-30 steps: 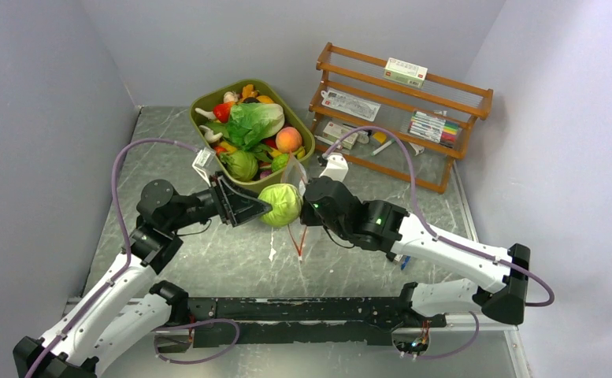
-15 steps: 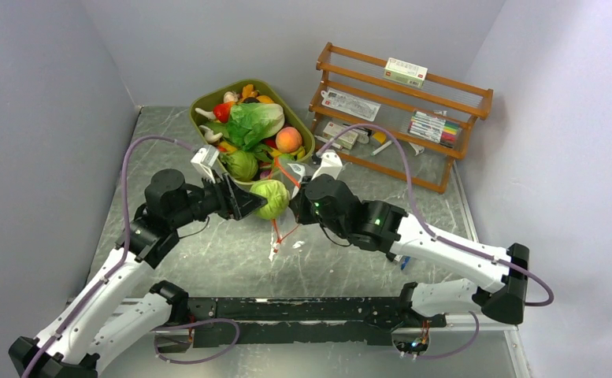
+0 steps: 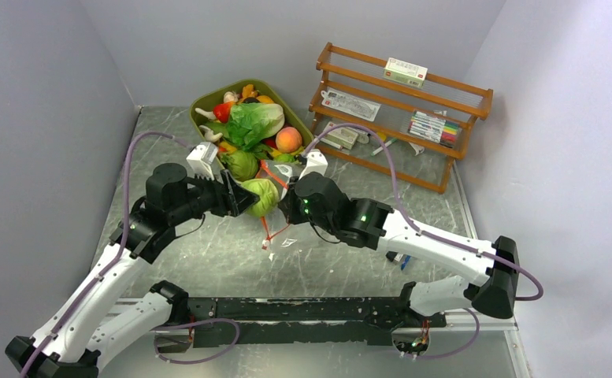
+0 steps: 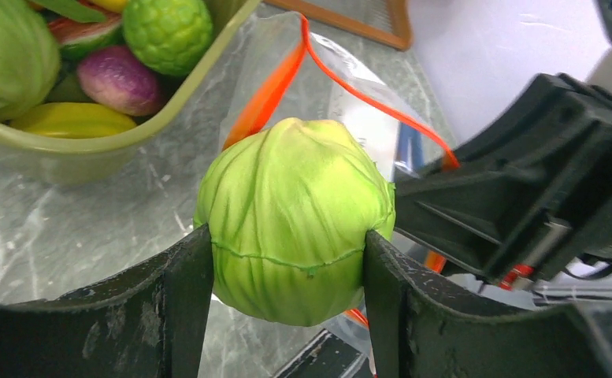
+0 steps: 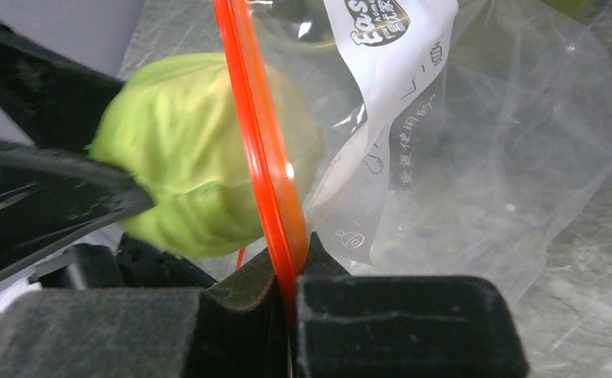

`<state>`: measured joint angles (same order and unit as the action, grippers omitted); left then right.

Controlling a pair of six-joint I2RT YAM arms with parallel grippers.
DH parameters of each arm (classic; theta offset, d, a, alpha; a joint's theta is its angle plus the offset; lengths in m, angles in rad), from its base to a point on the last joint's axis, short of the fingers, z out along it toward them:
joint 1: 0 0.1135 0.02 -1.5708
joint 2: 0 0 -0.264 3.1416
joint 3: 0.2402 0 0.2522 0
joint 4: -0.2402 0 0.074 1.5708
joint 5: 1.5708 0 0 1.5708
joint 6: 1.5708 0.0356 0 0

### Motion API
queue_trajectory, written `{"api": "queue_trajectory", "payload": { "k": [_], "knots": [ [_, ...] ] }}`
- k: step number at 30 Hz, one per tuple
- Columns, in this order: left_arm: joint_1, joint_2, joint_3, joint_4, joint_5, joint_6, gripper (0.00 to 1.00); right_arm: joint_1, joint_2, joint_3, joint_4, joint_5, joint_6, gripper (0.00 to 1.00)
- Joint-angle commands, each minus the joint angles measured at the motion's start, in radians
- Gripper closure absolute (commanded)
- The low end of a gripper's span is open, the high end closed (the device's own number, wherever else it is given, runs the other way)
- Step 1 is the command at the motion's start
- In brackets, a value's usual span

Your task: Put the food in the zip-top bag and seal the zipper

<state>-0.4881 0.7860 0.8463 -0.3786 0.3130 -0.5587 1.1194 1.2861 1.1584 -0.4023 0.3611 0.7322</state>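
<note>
Though part-hidden behind zip-top bag (image 5: 484,157), cabbage (image 4: 294,213) snug in L gripper (image 4: 287,236); R gripper (image 5: 291,268) tight on zipper (image 5: 255,142).

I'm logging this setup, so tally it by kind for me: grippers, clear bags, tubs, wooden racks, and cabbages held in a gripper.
Grippers: 2, the left gripper and the right gripper
Clear bags: 1, the zip-top bag
Tubs: 1, the olive-green tub
Racks: 1, the wooden rack
Held cabbages: 1, the cabbage
Total: 6
</note>
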Motion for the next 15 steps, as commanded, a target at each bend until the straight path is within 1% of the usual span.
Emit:
{"api": "queue_trajectory", "payload": {
  "k": [1,4,8,15],
  "knots": [
    [0.000,0.018,0.042,-0.088,-0.118,0.044,0.58,0.011,-0.009,0.036,0.062,-0.039,0.001,1.00],
    [0.000,0.030,0.057,-0.121,-0.157,0.059,0.58,0.009,-0.008,0.033,0.058,-0.035,-0.002,1.00],
    [0.000,0.045,0.064,-0.110,-0.133,0.063,0.58,0.009,0.005,0.028,0.092,-0.059,-0.017,1.00],
    [-0.001,0.074,0.077,-0.142,-0.149,0.074,0.58,0.009,0.071,0.058,0.140,-0.095,-0.049,1.00]
  ]
}}
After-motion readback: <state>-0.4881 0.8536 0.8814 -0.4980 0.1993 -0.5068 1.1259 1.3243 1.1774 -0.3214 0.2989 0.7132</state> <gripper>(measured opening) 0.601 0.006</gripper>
